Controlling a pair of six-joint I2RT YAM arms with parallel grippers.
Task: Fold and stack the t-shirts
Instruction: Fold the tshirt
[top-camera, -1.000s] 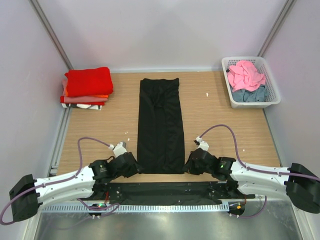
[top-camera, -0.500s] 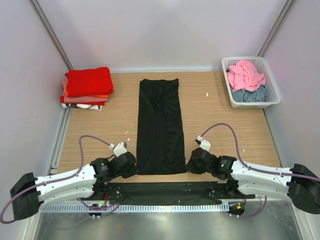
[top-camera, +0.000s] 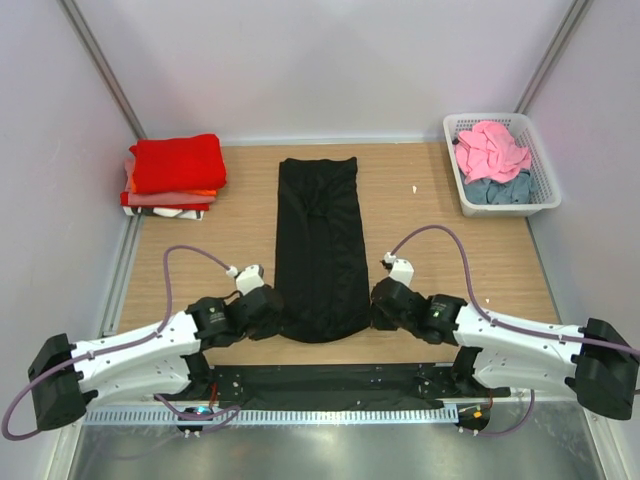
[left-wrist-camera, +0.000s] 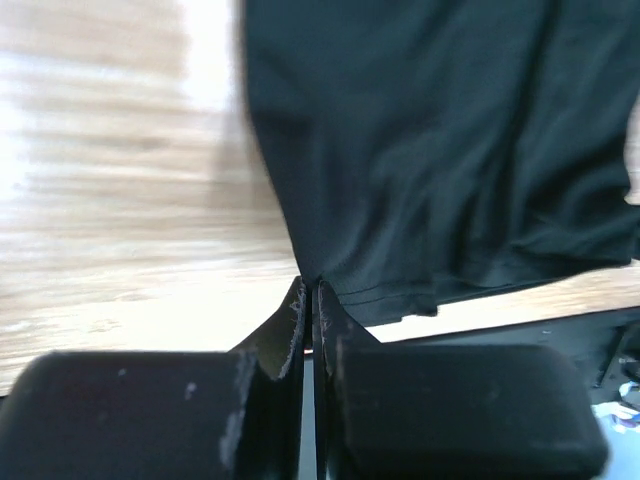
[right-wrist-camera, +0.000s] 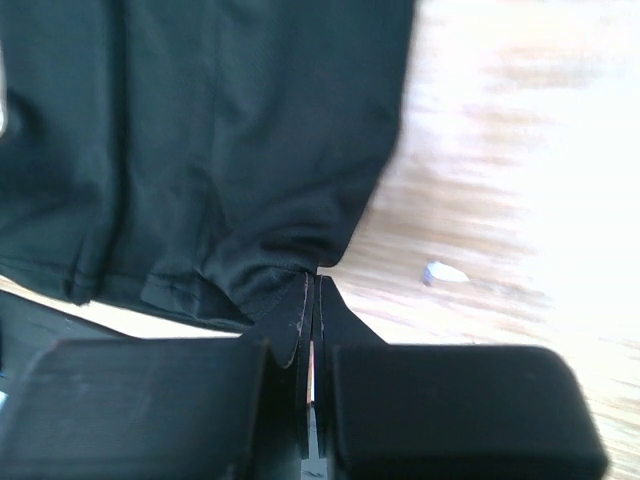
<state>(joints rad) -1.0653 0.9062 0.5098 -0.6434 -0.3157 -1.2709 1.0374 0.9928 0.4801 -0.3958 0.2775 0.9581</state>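
The black t-shirt (top-camera: 320, 250) is lying as a long narrow strip, folded lengthwise, down the middle of the wooden table (top-camera: 200, 260), and everything else is sitting around it. The left gripper (top-camera: 277, 320) is pressing its two fingers together on the shirt's near left corner, with the hem caught right at the fingertips in the left wrist view. The right gripper (top-camera: 373, 313) is clamping the near right corner in the same way, its fingers closed tight on a small bunch of black cloth. Both near corners are sitting pulled in a little, so the near hem is curving rather than running straight. Off the shirt's far left corner, well apart from it, a stack of folded t-shirts (top-camera: 172, 190) is resting with a red one (top-camera: 178, 162) on top and orange and white edges showing beneath. Off its far right corner, a white lattice basket (top-camera: 545, 200) is holding a crumpled pink t-shirt (top-camera: 490, 148) lying over a grey-blue one (top-camera: 497, 190). A small white scrap (top-camera: 413, 190) is lying on the wood between the shirt and the basket.
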